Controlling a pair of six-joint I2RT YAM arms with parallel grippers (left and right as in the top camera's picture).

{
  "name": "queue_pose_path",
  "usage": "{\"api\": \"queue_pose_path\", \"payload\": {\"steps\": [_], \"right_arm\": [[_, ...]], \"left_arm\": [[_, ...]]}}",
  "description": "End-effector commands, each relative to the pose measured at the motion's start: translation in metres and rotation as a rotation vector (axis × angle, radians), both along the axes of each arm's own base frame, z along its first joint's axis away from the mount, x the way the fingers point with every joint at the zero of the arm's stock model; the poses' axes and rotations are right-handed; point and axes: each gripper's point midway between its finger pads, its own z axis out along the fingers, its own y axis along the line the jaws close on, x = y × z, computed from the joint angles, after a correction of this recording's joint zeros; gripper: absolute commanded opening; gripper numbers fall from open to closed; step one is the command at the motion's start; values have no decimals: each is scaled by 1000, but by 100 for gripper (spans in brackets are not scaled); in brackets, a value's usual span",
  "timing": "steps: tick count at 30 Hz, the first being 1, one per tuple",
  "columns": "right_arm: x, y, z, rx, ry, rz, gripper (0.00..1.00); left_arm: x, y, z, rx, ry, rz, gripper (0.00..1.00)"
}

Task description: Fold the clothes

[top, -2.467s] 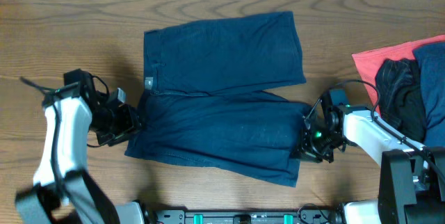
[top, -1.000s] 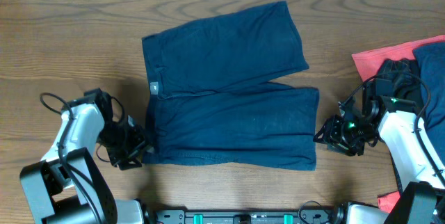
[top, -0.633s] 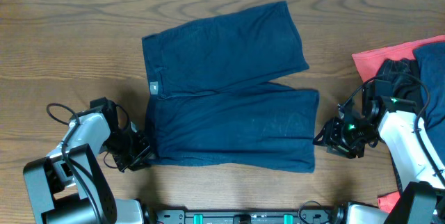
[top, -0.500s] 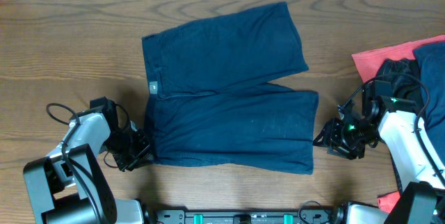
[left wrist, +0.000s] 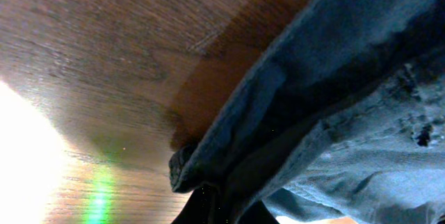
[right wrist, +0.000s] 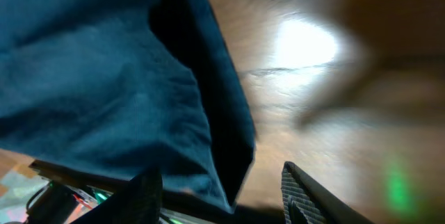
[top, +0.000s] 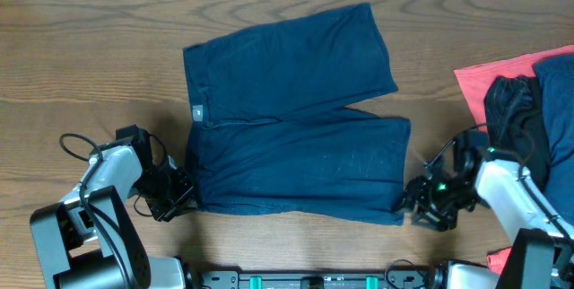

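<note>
The shorts (top: 296, 118), dark navy and plain, lie spread flat on the wooden table (top: 90, 56), roughly at its middle; the waistband (top: 192, 118) runs along the shorts' left edge, and the two wide legs extend to the right, parted by a narrow V-shaped gap at the hems; the left gripper (top: 178, 197) sits at the near left corner of the shorts, touching the end of the waistband; in the left wrist view that corner of the fabric stands slightly off the wood with a shadow beneath it, and only a dark sliver of the gripper shows at the bottom edge, but the jaws are clamped on that corner; the right gripper (top: 411, 202) sits at the near right corner of the shorts, at the hem of the near leg; in the right wrist view its fingers (right wrist: 144, 196) stand apart, with the hem corner hanging between them and not pinched; a red cloth (top: 471, 83) lies well to the right of the shorts, with a black crinkled garment (top: 513, 118) and a blue fabric piece (top: 558, 78) on top of it.
</note>
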Motion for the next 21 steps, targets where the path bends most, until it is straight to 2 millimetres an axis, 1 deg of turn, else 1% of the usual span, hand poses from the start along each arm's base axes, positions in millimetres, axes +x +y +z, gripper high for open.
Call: {"api": "queue_pose_path", "payload": {"steps": [1, 3, 8, 11, 12, 15, 18, 21], "right_arm": [[-8, 16, -5, 56, 26, -49, 52], [-6, 20, -10, 69, 19, -78, 50], [-1, 21, -13, 72, 4, -110, 33], [-2, 21, -13, 71, 8, -113, 20], [-2, 21, -13, 71, 11, -118, 13], [2, 20, -12, 68, 3, -123, 1], [14, 18, -4, 68, -34, -100, 1], [32, 13, 12, 43, -86, -61, 1]], "left_arm": [[-1, 3, -3, 20, 6, -5, 6], [-1, 3, -3, 20, 6, -5, 6], [-2, 3, -3, 20, 7, -6, 6], [-2, 3, -3, 20, 7, -6, 6], [-2, 3, -3, 20, 7, -6, 6], [-2, 3, -3, 20, 7, -6, 6], [-1, 3, 1, 17, 9, -11, 6], [4, 5, 14, 19, 0, -17, 6]]}}
